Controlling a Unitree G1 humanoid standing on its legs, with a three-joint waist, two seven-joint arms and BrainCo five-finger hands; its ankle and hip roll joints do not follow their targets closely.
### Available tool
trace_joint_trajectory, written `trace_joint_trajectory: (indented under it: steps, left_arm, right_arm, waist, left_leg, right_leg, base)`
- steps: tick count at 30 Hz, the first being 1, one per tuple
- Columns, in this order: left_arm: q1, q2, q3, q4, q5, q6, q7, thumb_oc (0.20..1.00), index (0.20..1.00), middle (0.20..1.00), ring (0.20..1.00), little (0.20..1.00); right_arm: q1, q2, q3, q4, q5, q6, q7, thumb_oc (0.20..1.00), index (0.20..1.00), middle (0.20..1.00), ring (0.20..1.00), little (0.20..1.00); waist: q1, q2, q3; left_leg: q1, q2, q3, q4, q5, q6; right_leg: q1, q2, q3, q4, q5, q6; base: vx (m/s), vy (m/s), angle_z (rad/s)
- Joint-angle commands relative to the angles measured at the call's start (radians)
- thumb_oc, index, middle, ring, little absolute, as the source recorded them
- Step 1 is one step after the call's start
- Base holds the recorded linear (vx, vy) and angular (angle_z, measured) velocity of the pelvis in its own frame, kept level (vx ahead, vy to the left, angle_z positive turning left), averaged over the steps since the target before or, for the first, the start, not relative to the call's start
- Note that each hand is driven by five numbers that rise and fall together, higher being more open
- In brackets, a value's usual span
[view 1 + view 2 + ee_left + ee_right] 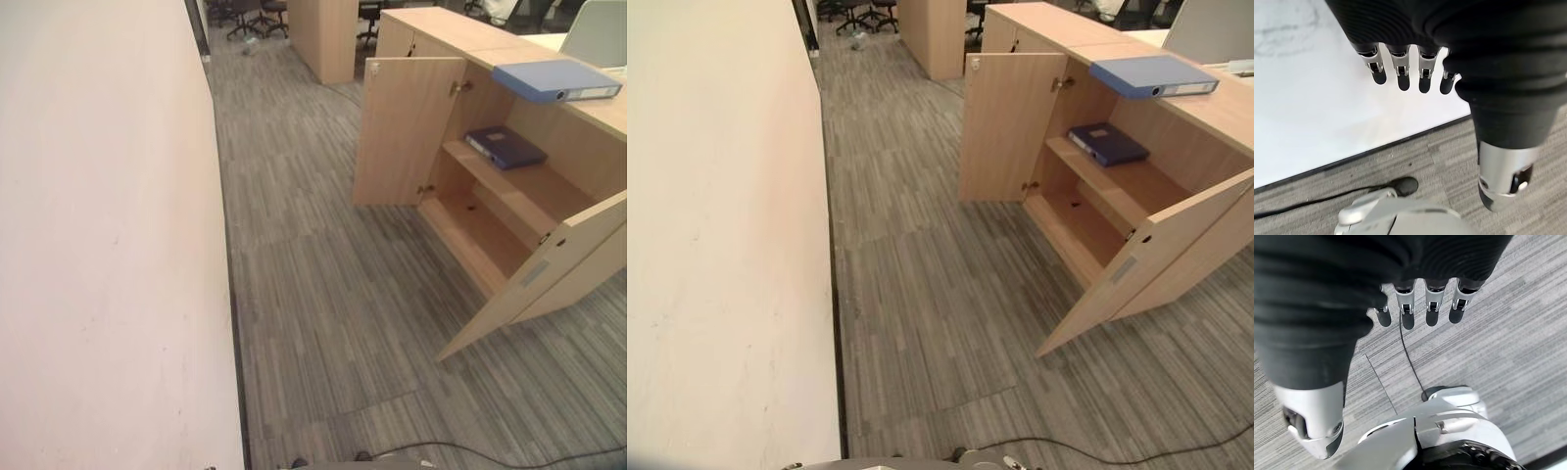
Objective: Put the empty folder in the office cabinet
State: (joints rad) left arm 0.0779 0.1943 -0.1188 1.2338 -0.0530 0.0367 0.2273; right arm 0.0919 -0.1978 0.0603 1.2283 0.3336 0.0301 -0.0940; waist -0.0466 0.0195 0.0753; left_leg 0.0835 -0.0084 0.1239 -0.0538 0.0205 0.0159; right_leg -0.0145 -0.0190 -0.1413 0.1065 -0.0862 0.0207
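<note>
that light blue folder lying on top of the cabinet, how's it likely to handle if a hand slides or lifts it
The light blue folder lies flat and looks boxy and rigid, so it should probably slide as one piece without flopping or rolling. One end juts past the cabinet top above the open shelves, so a push that way might tip it off.

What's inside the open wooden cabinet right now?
A dark blue folder lies flat on the upper shelf of the open wooden cabinet. The lower shelf looks bare where visible; the near door covers part of the inside.
</note>
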Motion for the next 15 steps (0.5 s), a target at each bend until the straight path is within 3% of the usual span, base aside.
trace_joint_trajectory:
  steps: [1,15]
  left_arm:
    - [-0.014,-0.011,0.017,0.023,0.002,-0.007,0.017,1.000,1.000,1.000,1.000,1.000]
    - [-0.018,-0.015,0.004,0.035,-0.022,-0.014,-0.028,1.000,1.000,1.000,1.000,1.000]
  right_arm:
    - [-0.057,0.019,-0.002,0.060,0.026,-0.021,-0.016,1.000,1.000,1.000,1.000,1.000]
    - [-0.053,0.023,-0.032,0.074,0.089,-0.028,-0.006,1.000,1.000,1.000,1.000,1.000]
  waist:
    - [-0.009,-0.033,-0.013]
    - [-0.022,-0.031,-0.018]
  left_leg:
    - [0.002,-0.013,0.025,-0.034,-0.071,-0.041]
    - [0.008,-0.011,0.030,-0.034,-0.076,-0.044]
  right_leg:
    - [0.078,-0.060,-0.039,-0.194,0.147,0.120]
    - [0.078,-0.061,-0.037,-0.194,0.150,0.121]
  base:
    - [-0.01,0.000,0.06]
    - [0.00,0.000,0.01]
